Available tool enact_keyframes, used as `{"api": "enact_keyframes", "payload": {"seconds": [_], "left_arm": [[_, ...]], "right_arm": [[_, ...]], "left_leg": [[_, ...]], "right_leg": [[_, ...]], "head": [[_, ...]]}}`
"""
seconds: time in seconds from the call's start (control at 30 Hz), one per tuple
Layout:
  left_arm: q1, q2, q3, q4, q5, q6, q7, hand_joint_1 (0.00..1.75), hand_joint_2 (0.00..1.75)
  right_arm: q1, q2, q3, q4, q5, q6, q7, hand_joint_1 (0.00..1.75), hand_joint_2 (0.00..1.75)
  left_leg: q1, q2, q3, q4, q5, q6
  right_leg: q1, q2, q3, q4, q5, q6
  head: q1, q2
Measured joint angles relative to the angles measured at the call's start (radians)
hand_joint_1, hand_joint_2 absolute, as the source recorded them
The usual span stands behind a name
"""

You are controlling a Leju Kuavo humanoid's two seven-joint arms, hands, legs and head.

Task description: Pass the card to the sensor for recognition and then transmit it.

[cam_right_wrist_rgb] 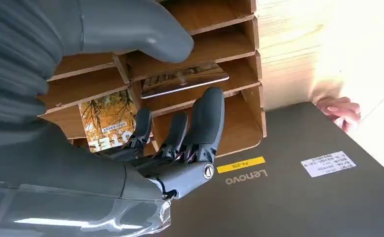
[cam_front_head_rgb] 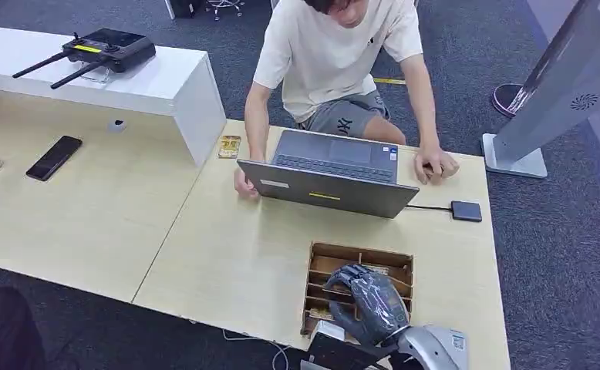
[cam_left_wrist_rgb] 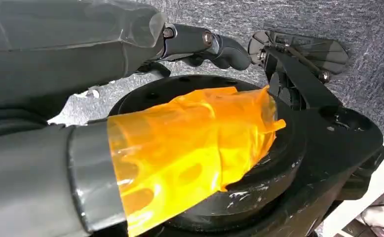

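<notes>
Card (cam_right_wrist_rgb: 182, 80) partly under right hand (cam_right_wrist_rgb: 180, 133)

Light wood table (cam_front_head_rgb: 227, 254), white counter (cam_front_head_rgb: 166, 81), grey carpet (cam_front_head_rgb: 559, 247).

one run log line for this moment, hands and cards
right hand: over wooden card rack, fingers apart, holding nothing | card: in rack slot | left hand: hanging, holding nothing | step: card not yet picked

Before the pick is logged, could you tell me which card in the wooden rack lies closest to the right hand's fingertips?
The dark brown card tilted in the slot just beyond the right hand's fingertips; the orange leaf-printed card sits a compartment over in the wooden rack.
</notes>
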Motion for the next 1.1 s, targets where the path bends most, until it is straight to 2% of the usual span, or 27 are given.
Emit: {"api": "enact_keyframes", "payload": {"seconds": [0.13,0.23,0.37,0.47,1.1], "left_arm": [[0.000,0.000,0.000,0.000,0.000,0.000,0.000,0.00,0.00],[0.000,0.000,0.000,0.000,0.000,0.001,0.000,0.00,0.00],[0.000,0.000,0.001,0.000,0.000,0.002,0.000,0.00,0.00],[0.000,0.000,0.001,0.000,0.000,0.005,0.000,0.00,0.00],[0.000,-0.001,0.007,0.000,0.003,0.016,-0.003,0.00,0.00]], "right_arm": [[-0.001,0.000,0.000,0.002,0.001,-0.002,0.000,0.84,1.75],[-0.001,0.000,0.000,0.003,0.004,-0.005,0.000,0.96,1.75],[-0.001,0.000,0.000,0.005,0.011,-0.014,0.003,1.33,1.75],[-0.001,0.000,0.000,0.005,0.013,-0.016,0.010,1.43,1.75],[0.002,0.000,-0.024,0.003,0.026,-0.031,0.021,1.50,1.75]], "left_leg": [[0.000,0.000,0.000,0.000,0.000,0.000],[0.000,0.000,0.000,0.000,0.000,0.000],[0.000,0.000,0.000,0.000,0.000,0.000],[0.000,0.000,0.000,0.000,0.000,0.000],[0.000,0.000,0.000,0.000,0.000,0.000]], "right_leg": [[0.000,0.000,0.000,0.000,0.000,0.000],[0.000,0.000,0.000,0.000,0.000,0.000],[0.000,0.000,0.000,0.000,0.000,0.000],[0.000,0.000,0.000,0.000,0.000,0.000],[0.000,0.000,0.000,0.000,0.000,0.000]], "head": [[0.000,0.000],[0.000,0.000],[0.000,0.000],[0.000,0.000],[0.000,0.000]]}}
